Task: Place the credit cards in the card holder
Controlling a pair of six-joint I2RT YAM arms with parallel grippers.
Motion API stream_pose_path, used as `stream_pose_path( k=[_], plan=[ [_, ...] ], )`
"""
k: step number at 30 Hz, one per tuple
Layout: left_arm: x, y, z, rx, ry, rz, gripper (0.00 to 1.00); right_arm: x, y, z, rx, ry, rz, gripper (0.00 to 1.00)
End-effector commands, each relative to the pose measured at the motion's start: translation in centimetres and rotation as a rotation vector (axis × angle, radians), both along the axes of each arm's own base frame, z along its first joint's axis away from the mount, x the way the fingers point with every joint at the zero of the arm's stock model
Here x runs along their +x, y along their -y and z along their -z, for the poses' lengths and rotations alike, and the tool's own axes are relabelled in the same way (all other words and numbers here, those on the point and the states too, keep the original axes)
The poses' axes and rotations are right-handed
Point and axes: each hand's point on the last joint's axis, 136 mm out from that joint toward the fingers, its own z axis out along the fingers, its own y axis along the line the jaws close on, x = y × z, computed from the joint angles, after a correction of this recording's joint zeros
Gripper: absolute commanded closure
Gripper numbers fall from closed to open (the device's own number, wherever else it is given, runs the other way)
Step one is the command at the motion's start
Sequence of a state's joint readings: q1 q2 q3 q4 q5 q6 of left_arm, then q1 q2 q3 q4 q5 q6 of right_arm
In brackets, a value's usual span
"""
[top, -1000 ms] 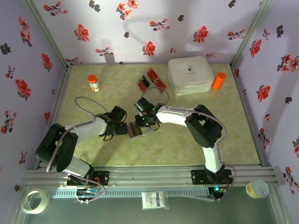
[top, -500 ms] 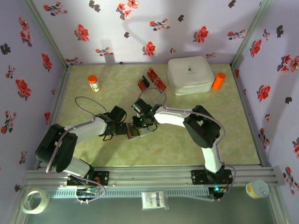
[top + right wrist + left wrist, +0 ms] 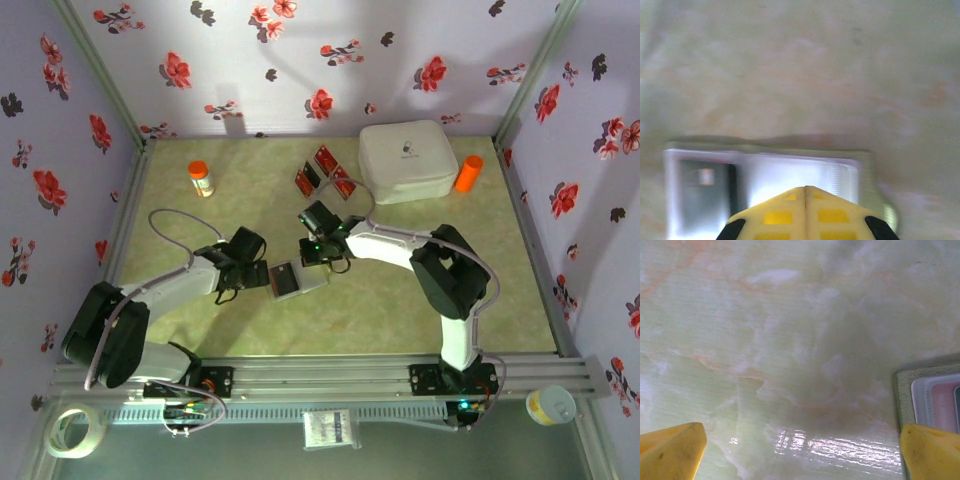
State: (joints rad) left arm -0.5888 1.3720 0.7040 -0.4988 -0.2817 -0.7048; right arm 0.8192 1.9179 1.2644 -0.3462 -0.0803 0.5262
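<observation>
While the card holder lies open mid-desk, long axis roughly left-right, the left gripper gapes wide beside its left end, and the right gripper, closed, points down over it. Credit cards lie farther back.

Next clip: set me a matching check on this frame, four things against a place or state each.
Column one:
1. credit cards
2. card holder
3. left gripper
4. right gripper

Column two:
A. jaws shut
B. jaws wide open
C. on the table between the two grippers
D. grouped just left of the white box

Pairs: 1-D, 2-C, 3-B, 4-A.
</observation>
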Motion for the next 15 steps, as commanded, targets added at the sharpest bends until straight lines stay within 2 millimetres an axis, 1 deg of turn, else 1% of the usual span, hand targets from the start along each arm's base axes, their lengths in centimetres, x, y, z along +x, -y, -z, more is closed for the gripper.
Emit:
stream_pose_path(
  k=[1, 7, 12, 15],
  plan=[
    [-0.1, -0.8, -0.1, 0.028, 0.000, -0.028, 0.00, 0.1, 3.0, 1.5, -0.096, 0.004, 0.020, 1.00],
    [0.2, -0.3, -0.1, 0.014, 0.000, -0.012, 0.00, -0.7, 5.4, 2.2, -0.149, 0.002, 0.045, 1.00],
    [0.3, -0.1, -0.1, 0.015, -0.003, 0.000, 0.00, -1.7, 6.9, 2.9, -0.174, -0.011, 0.073, 1.00],
    [0.4, 0.1, 0.1, 0.011, -0.008, 0.010, 0.00, -2.1, 7.2, 2.3, -0.156, -0.010, 0.092, 1.00]
  ],
)
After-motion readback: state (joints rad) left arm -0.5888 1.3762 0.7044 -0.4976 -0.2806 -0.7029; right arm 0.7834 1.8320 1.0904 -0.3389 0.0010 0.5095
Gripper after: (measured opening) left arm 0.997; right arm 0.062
